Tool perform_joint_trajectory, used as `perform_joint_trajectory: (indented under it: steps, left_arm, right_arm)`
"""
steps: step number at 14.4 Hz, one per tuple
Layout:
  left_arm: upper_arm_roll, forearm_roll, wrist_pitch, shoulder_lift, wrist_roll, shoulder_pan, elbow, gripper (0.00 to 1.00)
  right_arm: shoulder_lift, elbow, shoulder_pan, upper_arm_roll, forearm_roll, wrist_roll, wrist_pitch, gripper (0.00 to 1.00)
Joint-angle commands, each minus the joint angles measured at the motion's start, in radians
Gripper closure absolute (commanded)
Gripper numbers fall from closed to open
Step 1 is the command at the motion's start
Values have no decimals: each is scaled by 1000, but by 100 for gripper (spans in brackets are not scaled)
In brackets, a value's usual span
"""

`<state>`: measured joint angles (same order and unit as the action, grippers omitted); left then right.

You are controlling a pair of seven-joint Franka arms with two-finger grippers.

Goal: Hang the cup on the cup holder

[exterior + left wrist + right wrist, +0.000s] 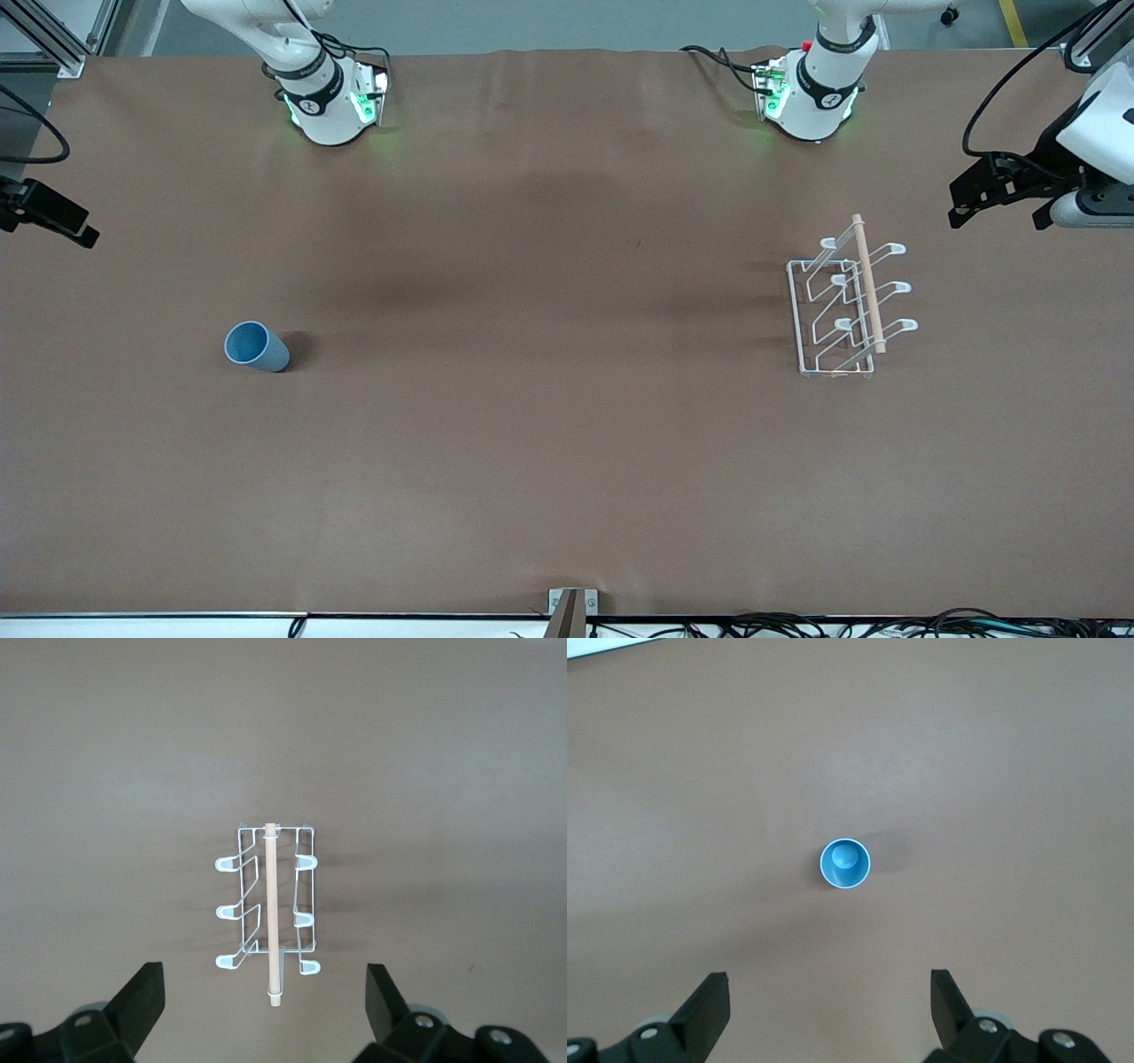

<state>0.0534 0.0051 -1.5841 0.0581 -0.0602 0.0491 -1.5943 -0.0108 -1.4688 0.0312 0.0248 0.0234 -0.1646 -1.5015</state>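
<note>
The light-blue cup (pixel 256 346) stands upright, mouth up, on the brown table toward the right arm's end; it also shows in the right wrist view (pixel 845 864). The white wire cup holder (pixel 843 307) with its wooden rod stands toward the left arm's end, and also shows in the left wrist view (pixel 268 912). My right gripper (pixel 830 1010) is open and empty, high over the table beside the cup, at the edge of the front view (pixel 44 221). My left gripper (pixel 266 1010) (pixel 997 208) is open and empty, high beside the cup holder.
The brown table cover (pixel 549 399) is bare between the cup and the cup holder. Both arm bases (pixel 332 102) (pixel 811 93) stand along the edge farthest from the front camera. Cables (pixel 797 625) lie along the edge nearest to it.
</note>
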Motion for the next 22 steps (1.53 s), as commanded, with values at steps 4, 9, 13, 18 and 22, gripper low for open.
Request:
perform_joint_trajectory:
  steps: [4, 9, 13, 18, 22]
  left_arm:
    - [-3, -13, 1, -10, 7, -2, 24, 0]
    - [-3, -13, -2, -17, -1, 0, 24, 0]
    - [-3, -13, -2, -17, -1, -2, 22, 0]
    - [-3, -13, -5, -23, 0, -3, 20, 0]
    - [-3, -13, -11, -24, 0, -3, 19, 0]
  right_arm:
    - [0, -1, 7, -5, -10, 7, 0, 0]
    - [0, -1, 7, -3, -8, 11, 6, 0]
    - [0, -2, 9, -3, -5, 17, 6, 0]
    - [-5, -105, 15, -2, 6, 95, -66, 0]
    - [-6, -312, 16, 1, 6, 100, -233, 0]
